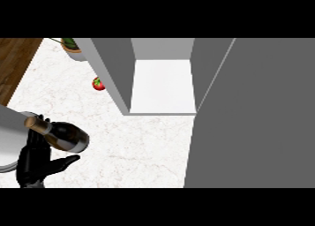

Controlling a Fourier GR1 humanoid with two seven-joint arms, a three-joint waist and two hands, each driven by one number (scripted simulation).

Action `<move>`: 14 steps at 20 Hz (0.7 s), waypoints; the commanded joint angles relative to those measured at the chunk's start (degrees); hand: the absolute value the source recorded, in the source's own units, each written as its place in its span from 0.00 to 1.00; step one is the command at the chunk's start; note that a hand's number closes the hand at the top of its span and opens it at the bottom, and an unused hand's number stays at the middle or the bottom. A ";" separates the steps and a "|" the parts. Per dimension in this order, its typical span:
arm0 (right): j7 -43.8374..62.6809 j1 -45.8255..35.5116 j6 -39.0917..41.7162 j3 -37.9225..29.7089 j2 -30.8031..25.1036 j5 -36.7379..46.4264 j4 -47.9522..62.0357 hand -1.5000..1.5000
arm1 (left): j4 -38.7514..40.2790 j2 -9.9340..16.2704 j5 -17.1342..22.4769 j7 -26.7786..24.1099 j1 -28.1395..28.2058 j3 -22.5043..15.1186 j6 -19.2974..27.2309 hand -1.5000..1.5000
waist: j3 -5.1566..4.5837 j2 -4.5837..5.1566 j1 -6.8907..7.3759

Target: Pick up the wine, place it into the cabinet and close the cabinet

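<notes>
A dark wine bottle (65, 136) with a tan cork end pointing up-left stands beside my open left hand (37, 162) at the lower left, on the white marble counter (140, 145). The hand's fingers run up behind the bottle and the thumb sticks out to the right just below it. The wrist enters from the bottom edge. The cabinet (114, 70) stands open at the top middle, showing a bare white shelf (163, 84). Its grey door (257, 119) is swung open and fills the right side. The bottle is well left of and below the opening. My right hand does not show.
A red fruit with a green top (98, 84) lies on the counter by the cabinet's left wall. A potted plant (72, 47) stands at the top left. A brown wooden surface (10, 62) borders the counter at the upper left.
</notes>
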 commanded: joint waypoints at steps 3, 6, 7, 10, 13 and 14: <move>0.18 -0.07 0.11 -0.62 0.50 -2.90 -3.55 0.00 | 0.13 -0.22 0.88 1.48 -1.68 -1.05 0.18 0.00 | 0.02 0.01 0.20; 4.55 -0.98 -0.11 -3.08 -1.26 -5.95 -7.31 0.00 | 11.90 2.25 1.01 -6.31 -4.56 1.40 -4.25 0.00 | -0.02 0.08 -0.18; 3.60 0.92 -0.40 0.79 0.05 -1.99 -7.73 0.00 | 12.04 1.82 0.52 -5.58 -6.71 1.22 -1.41 0.00 | -0.01 0.04 -0.13; 0.83 4.52 0.05 3.07 1.36 -0.78 -8.03 0.00 | 8.21 1.21 2.97 -1.72 -8.02 1.28 -0.84 0.00 | 0.02 -0.04 -0.11; 1.93 1.55 -0.41 -0.46 0.19 -2.99 -6.45 0.00 | 11.65 0.75 3.42 -6.04 -6.21 0.44 -6.04 1.00 | 0.01 0.01 0.02; 5.37 -2.41 -2.69 1.69 1.01 -0.47 -4.76 0.00 | 10.31 0.84 3.13 -7.37 -3.93 -0.25 -7.68 1.00 | -0.01 -0.01 0.25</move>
